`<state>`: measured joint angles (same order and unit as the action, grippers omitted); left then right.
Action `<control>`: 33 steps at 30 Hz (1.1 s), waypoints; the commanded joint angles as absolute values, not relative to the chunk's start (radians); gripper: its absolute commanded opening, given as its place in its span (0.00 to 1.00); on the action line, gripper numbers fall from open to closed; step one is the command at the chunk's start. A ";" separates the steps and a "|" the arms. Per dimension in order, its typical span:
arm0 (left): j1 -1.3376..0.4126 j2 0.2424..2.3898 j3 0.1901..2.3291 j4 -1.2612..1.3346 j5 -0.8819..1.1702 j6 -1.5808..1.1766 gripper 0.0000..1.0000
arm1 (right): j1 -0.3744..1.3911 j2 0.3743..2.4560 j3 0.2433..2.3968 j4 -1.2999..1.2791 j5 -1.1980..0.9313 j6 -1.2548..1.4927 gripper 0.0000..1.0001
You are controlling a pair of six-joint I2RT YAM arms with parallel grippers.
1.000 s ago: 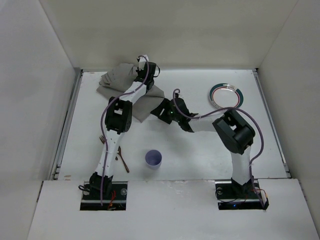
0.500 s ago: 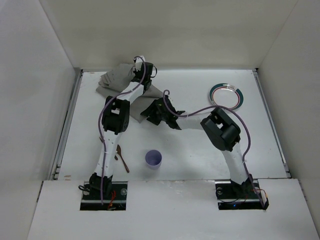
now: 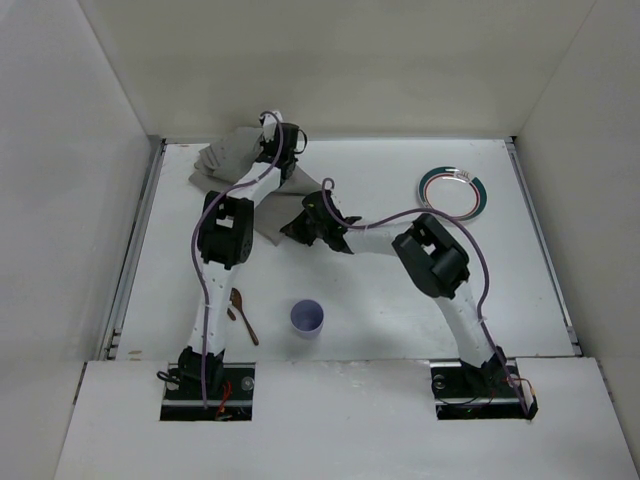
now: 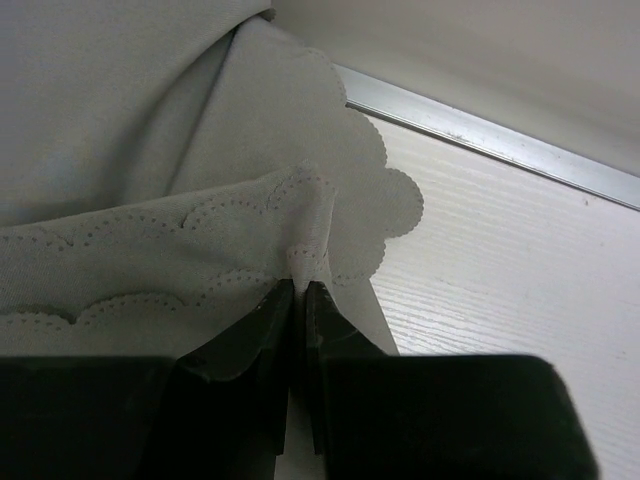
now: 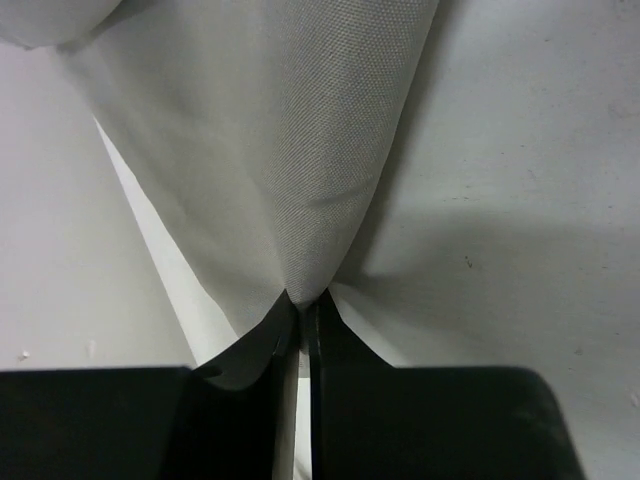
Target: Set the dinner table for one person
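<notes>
The grey cloth placemat (image 3: 225,157) lies crumpled at the back left of the white dinner table (image 3: 400,290). My left gripper (image 3: 278,146) is near the table's back edge. In the left wrist view it (image 4: 299,290) is shut on the placemat's scalloped edge (image 4: 310,225). My right gripper (image 3: 293,229) is at the placemat's near corner. In the right wrist view it (image 5: 303,303) is shut on a pinched fold of the grey cloth (image 5: 320,130), which rises off the tabletop.
A plate with a dark green rim (image 3: 452,190) lies at the back right. A lilac cup (image 3: 307,318) stands near the front middle. Brown cutlery (image 3: 241,313) lies left of the cup, beside the left arm. White walls enclose the table.
My right arm reached left to the placemat's near corner and its jaws went from open to shut on the cloth. The left gripper drifted slightly left, still holding the edge.
</notes>
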<state>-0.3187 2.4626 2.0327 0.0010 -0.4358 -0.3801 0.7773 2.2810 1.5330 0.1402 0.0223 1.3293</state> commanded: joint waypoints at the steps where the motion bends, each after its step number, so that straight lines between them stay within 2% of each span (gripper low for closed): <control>1: -0.285 2.344 2.002 0.014 -0.433 -0.388 0.03 | 0.783 2.197 1.505 0.163 0.087 1.251 0.04; 6: -0.226 2.299 2.097 -0.026 -0.387 -0.405 0.00 | 0.684 2.059 1.544 0.103 0.204 0.969 0.02; 12: -0.151 2.290 2.511 -0.207 -0.315 -0.478 0.00 | 0.518 2.017 2.030 -0.168 0.303 0.533 0.00; 15: -0.128 2.157 2.485 -0.175 -0.296 -0.497 0.00 | 0.512 1.938 2.100 -0.122 0.362 0.265 0.01; 18: -0.125 1.963 2.216 -0.010 -0.298 -0.500 0.00 | 0.576 1.844 1.979 0.030 0.435 -0.083 0.02; 21: -0.137 1.780 1.836 0.202 -0.330 -0.502 0.00 | 0.668 1.770 1.733 0.240 0.544 -0.396 0.03; 23: -0.148 1.686 1.586 0.317 -0.379 -0.517 0.00 | 0.720 1.740 1.555 0.340 0.616 -0.491 0.04; 28: -0.171 1.478 0.891 0.601 -0.443 -0.668 0.01 | 0.814 1.675 1.110 0.385 0.641 -0.329 0.04; 31: -0.177 1.424 0.631 0.652 -0.474 -0.745 0.01 | 0.841 1.645 0.935 0.368 0.641 -0.221 0.04; 33: -0.182 1.396 0.540 0.647 -0.482 -0.773 0.02 | 0.872 1.620 0.919 0.304 0.656 -0.140 0.04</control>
<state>-0.1715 1.4685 0.6121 0.4957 -0.4236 -0.6762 0.8474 1.7008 0.9169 0.2749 0.5774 -0.2531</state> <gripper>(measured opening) 0.057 0.089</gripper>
